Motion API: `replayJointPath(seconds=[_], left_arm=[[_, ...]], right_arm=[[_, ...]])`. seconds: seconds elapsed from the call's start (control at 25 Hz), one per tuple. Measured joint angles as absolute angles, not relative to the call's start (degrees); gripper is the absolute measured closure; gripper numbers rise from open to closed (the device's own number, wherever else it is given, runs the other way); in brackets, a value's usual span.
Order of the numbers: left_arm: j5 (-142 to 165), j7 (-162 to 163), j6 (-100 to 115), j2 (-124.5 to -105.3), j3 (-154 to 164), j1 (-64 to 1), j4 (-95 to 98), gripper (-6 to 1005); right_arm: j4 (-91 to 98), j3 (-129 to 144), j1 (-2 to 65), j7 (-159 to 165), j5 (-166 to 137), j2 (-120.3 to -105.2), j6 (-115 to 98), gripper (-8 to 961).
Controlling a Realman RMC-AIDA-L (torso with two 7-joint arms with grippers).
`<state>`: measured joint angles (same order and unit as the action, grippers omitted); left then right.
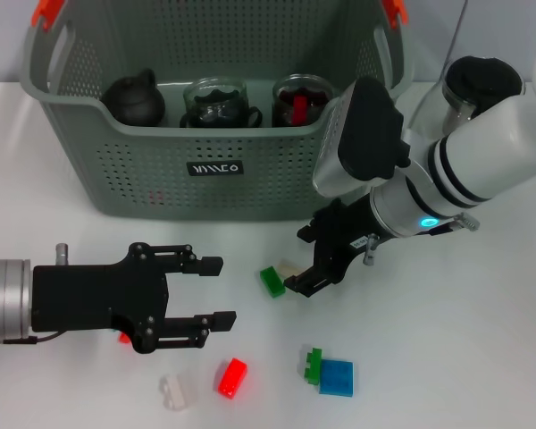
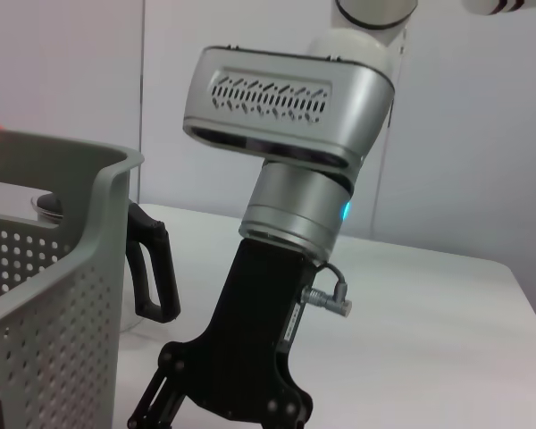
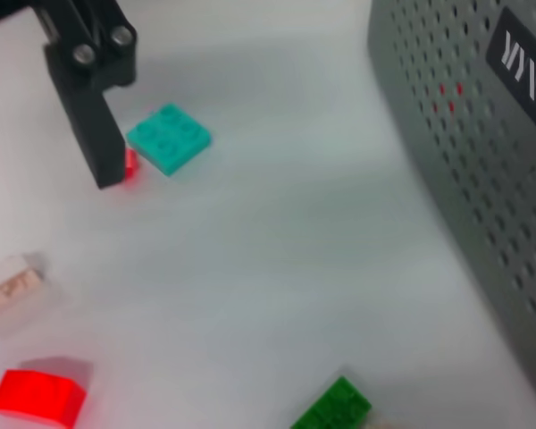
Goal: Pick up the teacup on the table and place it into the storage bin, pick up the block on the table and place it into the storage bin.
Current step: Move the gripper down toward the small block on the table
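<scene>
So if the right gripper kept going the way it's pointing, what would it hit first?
Probably the green block: the right gripper points down toward it, with a pale block beside. Depth is unclear.

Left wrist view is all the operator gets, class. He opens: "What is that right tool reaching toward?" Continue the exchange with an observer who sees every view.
Observer: The right tool is open over the table, its tips beside a green block in front of the storage bin.
Operator: And where is my own left tool?
Observer: The left tool is open, well above the table, with a red block and a white block near it.
Operator: What is in the bin?
Observer: A dark teapot and two glass teacups, side by side.
</scene>
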<state>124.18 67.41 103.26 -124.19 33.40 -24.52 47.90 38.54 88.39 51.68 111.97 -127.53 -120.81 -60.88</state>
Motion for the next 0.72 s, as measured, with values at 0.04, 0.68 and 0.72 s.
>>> replayJointPath(seconds=[0.04,0.68,0.72], left_arm=[[124.19,67.41,103.27,-124.19,33.39,-24.52,47.9,325],[124.19,67.41,103.13,-124.19,33.39,-24.61,47.9,325],[124.19,67.41,103.11,-124.19,33.39,-24.61,47.9,325]], right_arm=[[38.27,88.54,51.68,111.97,-127.38,-120.8,-60.37,116],[35.91,92.36,51.95,112.12,-124.25,-120.98,-55.9,465],[35.81,92.53,51.98,112.11,-124.2,-120.99,-55.61,495]])
